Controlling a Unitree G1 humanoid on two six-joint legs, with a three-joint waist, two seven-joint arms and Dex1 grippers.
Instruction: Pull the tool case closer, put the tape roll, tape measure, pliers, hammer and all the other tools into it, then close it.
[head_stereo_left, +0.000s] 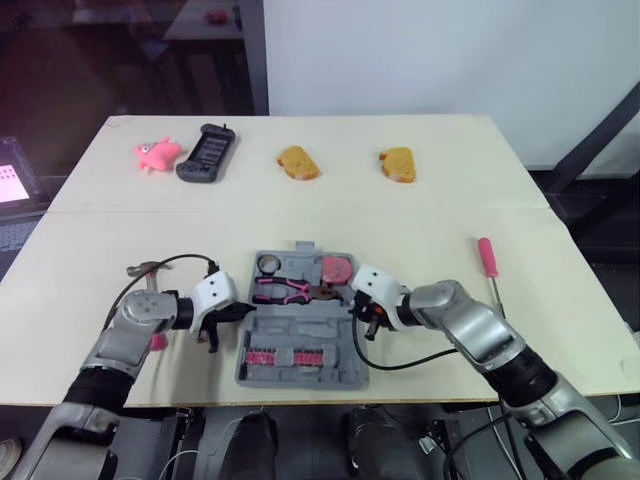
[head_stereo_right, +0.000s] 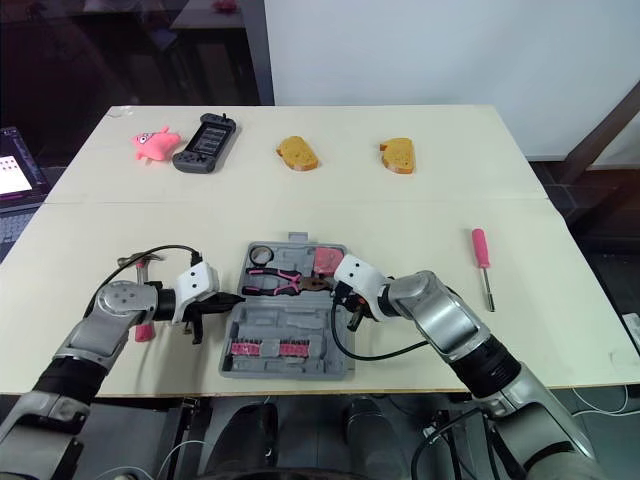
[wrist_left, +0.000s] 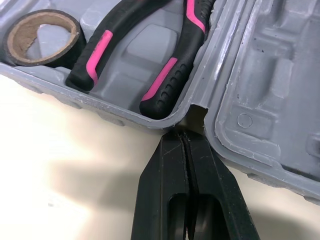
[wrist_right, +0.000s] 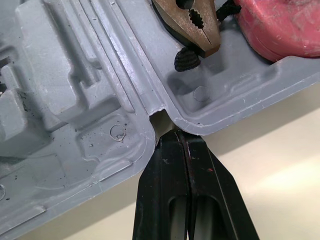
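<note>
We are seeing the tool case (head_stereo_left: 335, 345) lying open near the front edge of the tabletop (head_stereo_left: 400, 220), between the two arms. The tape roll (wrist_left: 74, 47), pliers (head_stereo_left: 285, 292) and pink tape measure (head_stereo_left: 337, 268) are resting in its far half. The left fingers (wrist_left: 165, 170) are pressed together on nothing, tips at the hinge notch on the case's left side. The right fingers (wrist_right: 167, 170) are likewise clenched and empty at the notch on its right side. The hammer (head_stereo_left: 146, 270) is lying partly hidden by the left arm, and a pink screwdriver (head_stereo_left: 488, 258) is lying well right of the case.
</note>
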